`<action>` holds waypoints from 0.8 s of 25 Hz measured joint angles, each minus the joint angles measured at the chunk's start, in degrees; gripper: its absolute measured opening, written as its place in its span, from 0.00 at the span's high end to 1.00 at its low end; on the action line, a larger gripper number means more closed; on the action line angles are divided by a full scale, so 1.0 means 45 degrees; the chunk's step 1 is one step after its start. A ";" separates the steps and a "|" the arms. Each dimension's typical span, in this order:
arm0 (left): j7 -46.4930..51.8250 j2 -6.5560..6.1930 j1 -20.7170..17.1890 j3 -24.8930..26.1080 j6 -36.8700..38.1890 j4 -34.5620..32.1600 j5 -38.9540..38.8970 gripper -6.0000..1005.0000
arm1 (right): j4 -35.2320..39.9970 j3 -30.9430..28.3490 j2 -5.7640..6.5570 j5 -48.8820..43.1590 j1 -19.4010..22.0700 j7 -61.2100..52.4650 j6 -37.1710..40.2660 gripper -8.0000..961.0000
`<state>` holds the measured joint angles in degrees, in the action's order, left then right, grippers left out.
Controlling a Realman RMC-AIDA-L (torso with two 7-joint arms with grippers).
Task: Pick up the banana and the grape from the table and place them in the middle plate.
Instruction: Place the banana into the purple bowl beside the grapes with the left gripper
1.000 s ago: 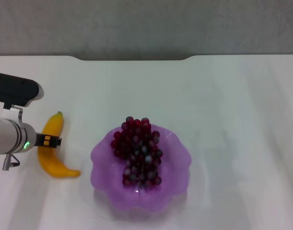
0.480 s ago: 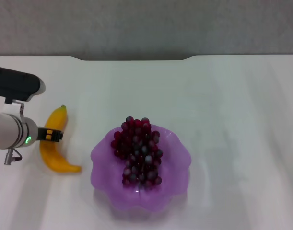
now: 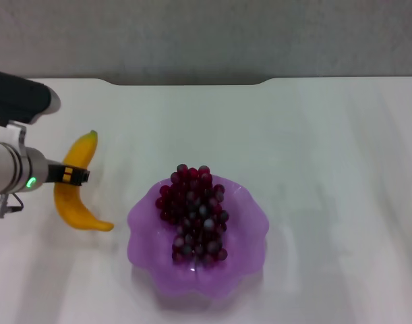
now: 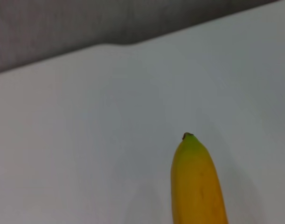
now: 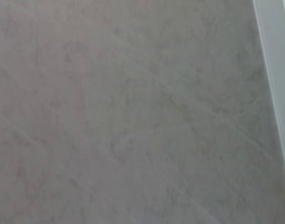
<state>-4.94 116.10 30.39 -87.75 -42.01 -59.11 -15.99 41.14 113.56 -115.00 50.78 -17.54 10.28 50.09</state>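
Note:
The yellow banana [image 3: 74, 202] is at the table's left, with my left gripper [image 3: 69, 175] shut across its middle; its greenish stem tip points toward the far edge. The left wrist view shows the banana [image 4: 197, 186] stem end over the white table [image 4: 86, 140]. The dark red grape bunch [image 3: 193, 213] lies inside the purple scalloped middle plate [image 3: 249, 217], near the table's front centre. My right gripper appears in no view.
The white table [image 3: 327, 148] has a notched rear edge [image 3: 185, 82] with grey floor behind it. The right wrist view shows only grey floor [image 5: 133, 112] and a white edge [image 5: 277, 70].
The left gripper and the banana have shifted away from the front edge, toward the rear of the table, the stem tip rising in the head view. Plate and grapes have not moved.

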 joint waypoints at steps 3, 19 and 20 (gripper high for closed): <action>-0.0214 0.0002 -0.0578 -0.0016 -0.0545 -0.1325 -0.0050 0.52 | -0.0002 0.0001 -0.0005 0.0014 -0.0003 0.0000 0.0002 0.19; -0.1510 -0.0022 -0.2972 -0.0825 -0.3700 -0.6778 -0.1343 0.52 | -0.0158 0.0030 -0.0011 -0.0036 -0.0008 0.0000 0.0020 0.19; -0.1730 -0.0026 -0.3060 -0.0844 -0.3863 -0.6940 -0.1682 0.52 | -0.0201 0.0032 -0.0010 -0.0036 -0.0009 0.0000 0.0020 0.19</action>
<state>-12.72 115.98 16.62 -91.55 -59.40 -90.34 -23.56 40.24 113.71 -115.05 50.62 -17.58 10.28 50.18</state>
